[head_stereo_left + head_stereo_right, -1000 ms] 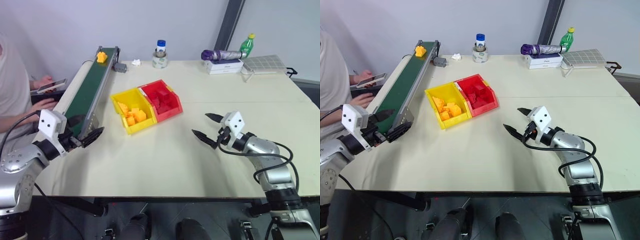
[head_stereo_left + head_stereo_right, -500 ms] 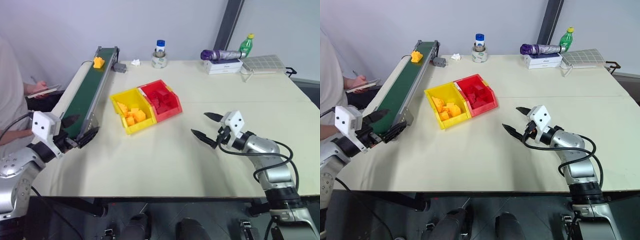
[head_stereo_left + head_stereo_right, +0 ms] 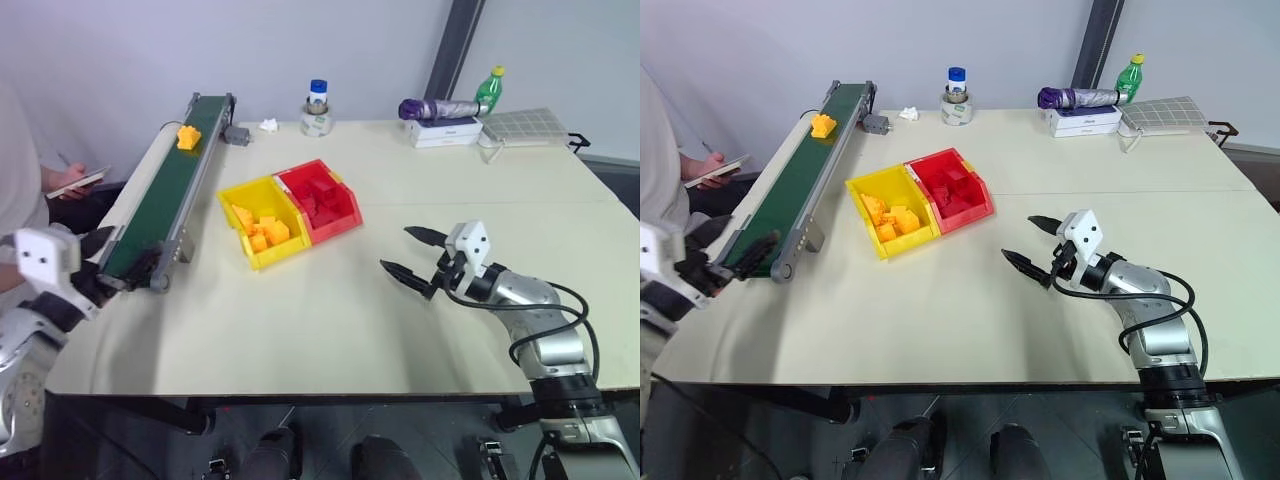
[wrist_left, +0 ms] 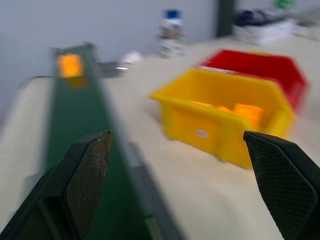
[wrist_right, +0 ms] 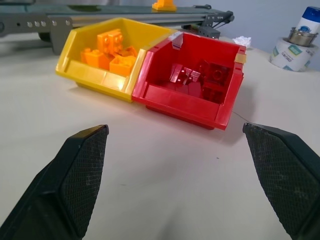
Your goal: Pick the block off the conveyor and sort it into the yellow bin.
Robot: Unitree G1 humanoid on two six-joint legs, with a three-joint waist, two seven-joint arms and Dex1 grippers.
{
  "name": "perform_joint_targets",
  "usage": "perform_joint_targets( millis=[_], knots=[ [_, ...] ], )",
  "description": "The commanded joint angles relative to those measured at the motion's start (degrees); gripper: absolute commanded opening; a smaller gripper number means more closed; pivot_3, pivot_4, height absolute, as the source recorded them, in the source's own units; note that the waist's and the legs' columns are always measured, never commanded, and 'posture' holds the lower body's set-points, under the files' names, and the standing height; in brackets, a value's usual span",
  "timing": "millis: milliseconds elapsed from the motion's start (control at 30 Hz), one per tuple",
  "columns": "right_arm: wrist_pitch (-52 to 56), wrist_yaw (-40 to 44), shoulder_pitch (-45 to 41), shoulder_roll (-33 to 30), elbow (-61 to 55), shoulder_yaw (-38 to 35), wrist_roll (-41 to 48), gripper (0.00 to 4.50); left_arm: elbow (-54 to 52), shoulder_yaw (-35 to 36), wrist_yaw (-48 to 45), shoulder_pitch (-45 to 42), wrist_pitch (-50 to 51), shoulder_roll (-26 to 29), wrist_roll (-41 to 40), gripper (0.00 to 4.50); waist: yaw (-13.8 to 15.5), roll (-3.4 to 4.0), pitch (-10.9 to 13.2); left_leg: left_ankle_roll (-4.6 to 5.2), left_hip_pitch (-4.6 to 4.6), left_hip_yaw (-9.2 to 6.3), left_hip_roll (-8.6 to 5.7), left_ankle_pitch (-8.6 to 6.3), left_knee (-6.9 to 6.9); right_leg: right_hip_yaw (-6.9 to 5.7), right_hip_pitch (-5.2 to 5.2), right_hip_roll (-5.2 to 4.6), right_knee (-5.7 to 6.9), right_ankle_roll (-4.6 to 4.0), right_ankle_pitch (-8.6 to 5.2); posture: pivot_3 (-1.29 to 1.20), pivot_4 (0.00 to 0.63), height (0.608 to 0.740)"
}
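One block [image 3: 187, 137] rides the conveyor [image 3: 160, 205] at the counter's far-left corner; left claw [image 3: 725, 250], spread and empty, waits at the near end and could mistime it.

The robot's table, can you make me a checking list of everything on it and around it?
Surface: pale table, bare in front of the bins.
Job's things: yellow-orange block rides the dark green conveyor near its far end; yellow bin holds orange blocks and touches the red bin of red blocks.
Clutter: blue-capped bottle in a tape roll, crumpled white scrap, folded umbrella on a white box, green bottle, gridded mat.
Grippers: left gripper open by the conveyor's near end; right gripper open above the table; both hold nothing.
Cables: black cable loops along the right arm.
Surroundings: a seated person's hand holds a phone.
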Motion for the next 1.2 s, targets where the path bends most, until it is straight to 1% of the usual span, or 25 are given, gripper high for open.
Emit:
perform_joint_targets(
  millis=[33,133,233,400,833,1200],
  knots=[
    [0.8,0.8,-0.9,0.2,-2.6,-2.1,2.9,4.5,-3.9,6.6,5.8,2.8,0.5,-1.8,-0.7,4.43,-0.3,-0.01,0.0,0.0,-0.01,0.0,0.0,0.0,0.01,-0.01,0.0,0.0,0.0,0.0,0.0,0.0,0.15,0.74],
    [1.3,1.5,-1.1,0.2,-2.5,-2.1,3.9,4.5,-6.4,8.7,8.8,6.3,1.4,-3.8,-1.0,4.43,-0.4,-0.02,0.0,0.03,0.0,0.04,0.0,-0.02,0.02,-0.01,0.01,-0.04,-0.02,0.01,0.0,0.0,0.15,0.74],
    [1.1,1.9,-1.3,0.3,-2.3,-1.9,3.9,4.5,-7.8,9.0,10.3,8.5,1.5,-5.6,-1.7,4.43,-0.3,-0.03,0.0,0.02,0.0,0.03,0.02,-0.02,0.03,-0.05,0.03,-0.04,-0.02,0.0,0.0,0.0,0.15,0.74],
    [0.1,2.4,-1.8,0.2,-1.7,-1.7,3.4,4.5,-8.0,8.0,12.8,9.0,1.1,-7.4,-1.1,4.43,-0.3,-0.06,0.0,0.02,-0.01,0.03,0.03,-0.02,0.12,-0.07,0.07,-0.06,-0.02,-0.01,0.0,0.0,0.15,0.74],
    [-1.1,2.4,-1.7,0.2,-1.8,-1.7,2.4,4.5,-5.6,5.3,12.5,6.2,1.5,-5.9,-1.0,4.43,-0.4,-0.06,0.0,0.03,-0.02,0.06,0.04,-0.03,0.11,-0.08,0.05,-0.08,-0.05,-0.01,-0.01,0.0,0.15,0.74],
    [-0.3,3.5,-1.0,0.1,-3.2,-2.0,4.1,4.5,-4.6,4.3,12.1,4.7,2.0,-5.6,-0.7,4.43,-0.4,-0.06,0.0,0.03,-0.03,0.07,0.04,-0.04,0.09,-0.08,0.03,-0.08,-0.06,-0.01,-0.01,0.0,0.15,0.74]
  ],
)
